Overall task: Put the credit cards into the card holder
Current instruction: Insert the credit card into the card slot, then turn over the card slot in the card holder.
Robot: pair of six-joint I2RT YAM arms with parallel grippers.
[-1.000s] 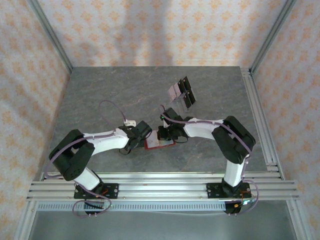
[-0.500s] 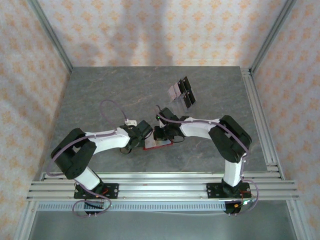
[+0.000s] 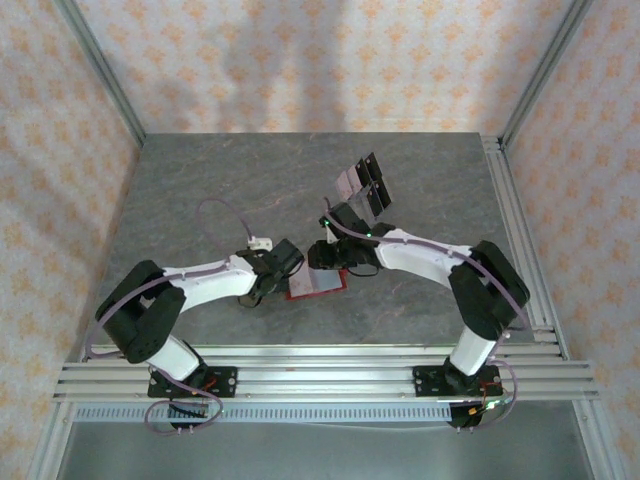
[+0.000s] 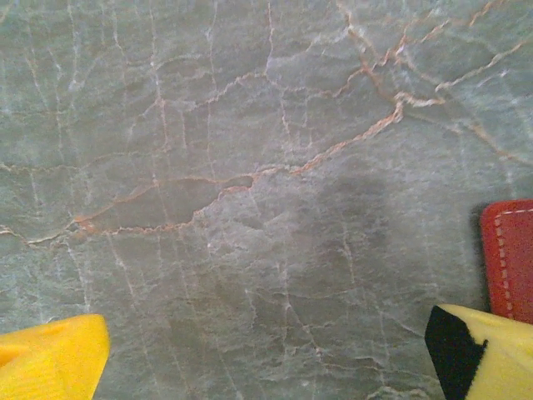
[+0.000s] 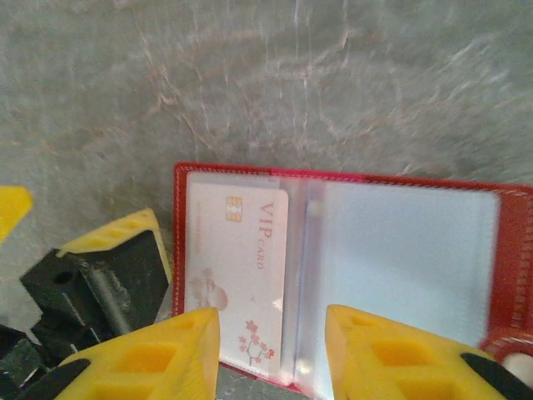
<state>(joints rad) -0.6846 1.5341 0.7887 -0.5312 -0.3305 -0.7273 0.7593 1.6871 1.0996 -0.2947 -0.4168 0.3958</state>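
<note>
Right wrist view: right claw parted over card holder, credit card tucked inside; left claw spread wide.

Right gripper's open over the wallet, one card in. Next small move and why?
Probably lift the right gripper clear and reach for the remaining credit cards farther back: its jaws stand apart, and one card already sits in a sleeve of the card holder.
</note>
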